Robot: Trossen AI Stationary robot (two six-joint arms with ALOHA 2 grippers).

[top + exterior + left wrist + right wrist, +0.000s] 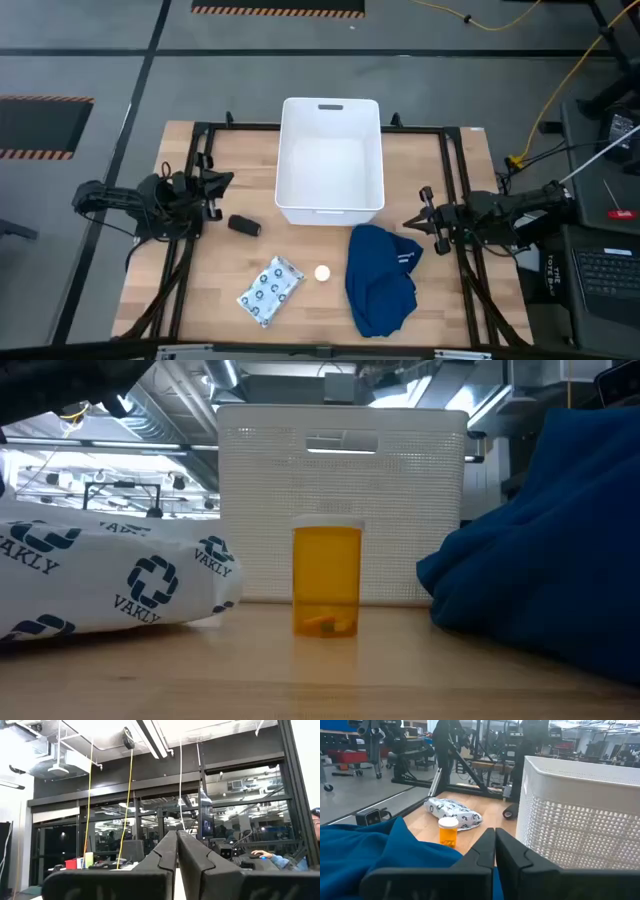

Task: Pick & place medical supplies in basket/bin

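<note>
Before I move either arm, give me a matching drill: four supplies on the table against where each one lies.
Things:
1. black block
2. blue garment
3. printed packet
4. amber bottle

Places:
A. between the packet and the garment
B. in front of the tub, on the right arm's side
C. by the tub's front left corner
D. at the front edge, left of the bottle

Pairs: 1-C, 2-B, 3-D, 4-A
</note>
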